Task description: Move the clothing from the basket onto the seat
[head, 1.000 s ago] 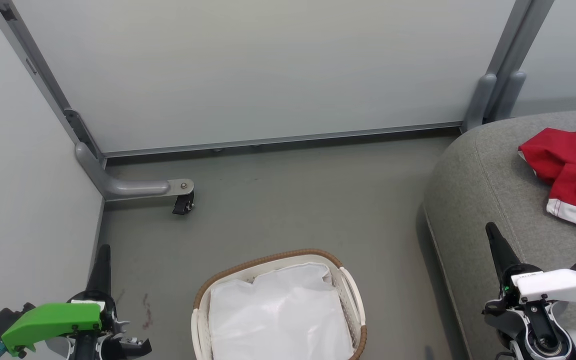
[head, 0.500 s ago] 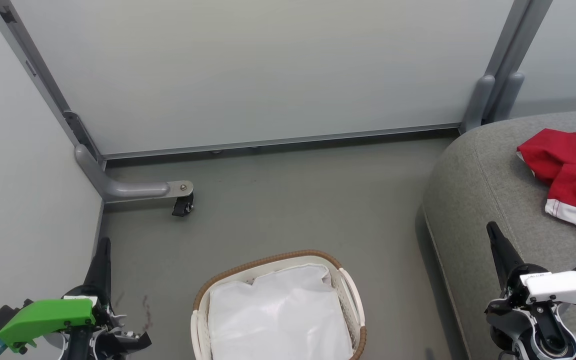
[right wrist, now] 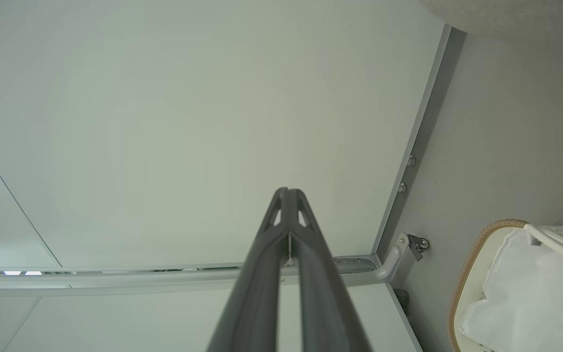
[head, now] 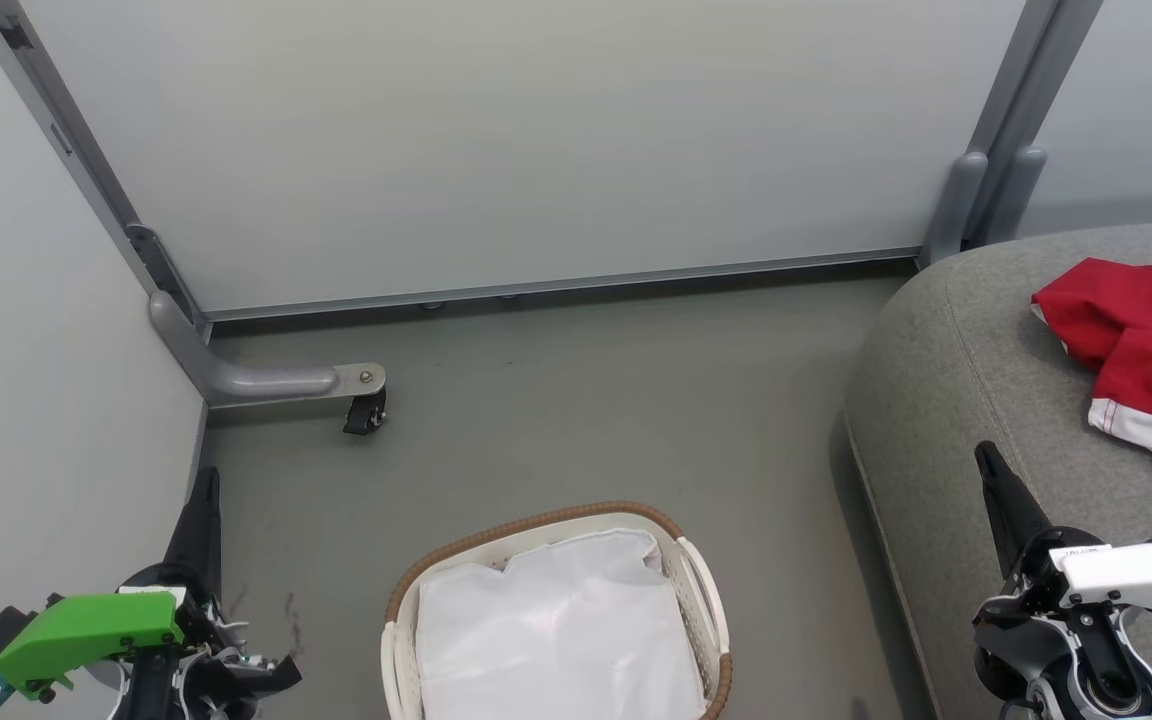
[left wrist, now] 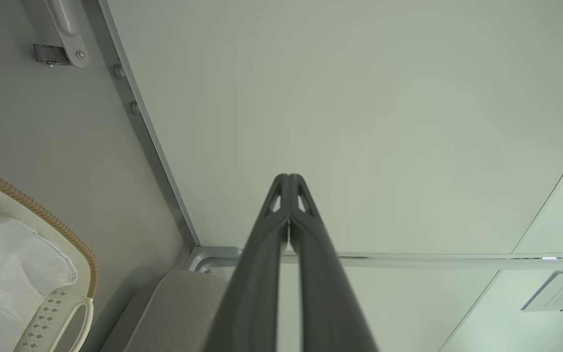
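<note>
**Left gripper** [head: 204,478]: the two dark fingers are clenched together along their length, tips meeting, with nothing between them. They point up the head view, close beside the pale side panel [head: 36,350]. Ahead of these jaws and a little to their right, a grey bracket with a black caster [head: 364,412] rests on the grey floor [head: 586,400].

**Basket** [head: 534,520]: it stands on the floor between the two grippers, right of the left jaws and left of the right jaws, apart from both. Its interior shows the white cloth liner [head: 556,630].

**Seat** [head: 946,360]: a large grey cushion. Its rounded left edge shows behind the right jaws in the head view.

**Right gripper** [head: 986,455]: the fingers are clenched tip to tip, grasping nothing. In the right wrist view they point at the pale back panel [right wrist: 164,122], with the basket at their lower right.

**Clothing** [head: 1131,340]: red and white garments lie heaped on the seat, ahead of the right jaws and to their right, well apart from the fingertips.
</note>
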### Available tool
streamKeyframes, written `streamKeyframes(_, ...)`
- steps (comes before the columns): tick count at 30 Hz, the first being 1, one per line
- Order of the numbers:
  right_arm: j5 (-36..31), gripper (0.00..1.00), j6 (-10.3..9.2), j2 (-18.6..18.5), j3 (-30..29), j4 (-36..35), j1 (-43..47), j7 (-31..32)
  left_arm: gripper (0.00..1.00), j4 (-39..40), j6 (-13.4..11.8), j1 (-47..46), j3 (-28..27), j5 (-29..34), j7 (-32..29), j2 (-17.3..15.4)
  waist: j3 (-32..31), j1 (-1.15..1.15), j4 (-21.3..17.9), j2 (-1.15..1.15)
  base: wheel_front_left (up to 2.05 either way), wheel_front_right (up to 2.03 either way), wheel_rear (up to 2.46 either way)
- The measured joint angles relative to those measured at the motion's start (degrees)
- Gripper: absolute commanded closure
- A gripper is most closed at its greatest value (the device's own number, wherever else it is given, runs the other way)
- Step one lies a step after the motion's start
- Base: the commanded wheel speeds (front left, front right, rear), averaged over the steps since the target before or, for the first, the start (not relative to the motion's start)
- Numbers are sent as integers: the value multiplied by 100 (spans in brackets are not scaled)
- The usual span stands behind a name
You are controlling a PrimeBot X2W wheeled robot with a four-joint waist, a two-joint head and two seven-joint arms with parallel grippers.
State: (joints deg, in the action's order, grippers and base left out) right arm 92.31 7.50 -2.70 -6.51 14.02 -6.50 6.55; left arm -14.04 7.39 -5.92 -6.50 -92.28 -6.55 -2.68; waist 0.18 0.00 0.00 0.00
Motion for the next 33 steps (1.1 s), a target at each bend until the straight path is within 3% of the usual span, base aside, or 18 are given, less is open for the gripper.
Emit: streamKeyframes(33,0,100,0,0,-1,-1,0,0,100,1,0,-1,0,-1,0,0,0,0,0,0,0,0,0)
